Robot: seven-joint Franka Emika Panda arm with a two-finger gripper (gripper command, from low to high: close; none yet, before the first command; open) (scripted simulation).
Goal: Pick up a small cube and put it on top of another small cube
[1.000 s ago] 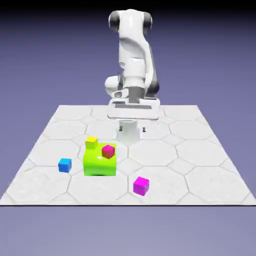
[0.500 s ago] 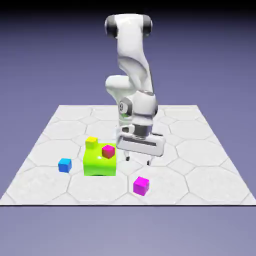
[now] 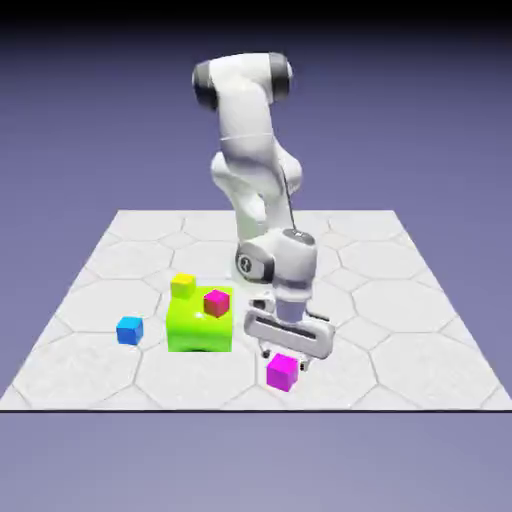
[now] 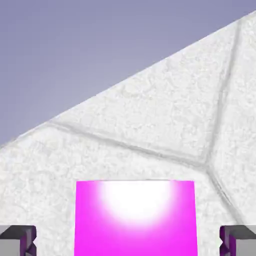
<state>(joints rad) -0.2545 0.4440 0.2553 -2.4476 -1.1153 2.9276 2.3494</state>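
Note:
The small magenta cube [image 3: 282, 371] rests on the table near the front, and fills the bottom middle of the hand view [image 4: 135, 217]. My gripper [image 3: 285, 358] hangs just above it, open, a fingertip [image 4: 17, 239] showing on each side of the cube with a gap between each and the cube. The small blue cube [image 3: 129, 329] sits on the table toward the exterior view's left, far from the gripper.
A large lime-green block [image 3: 200, 320] stands between the two cubes, with a small red cube [image 3: 216, 301] on top of it. A small yellow cube [image 3: 183, 286] sits on its back left corner. The table's front edge [image 3: 250, 408] is close below the magenta cube.
The arm has reached forward and down from a raised pose near its base to just over the magenta cube. The jaws stayed open; no cube has moved.

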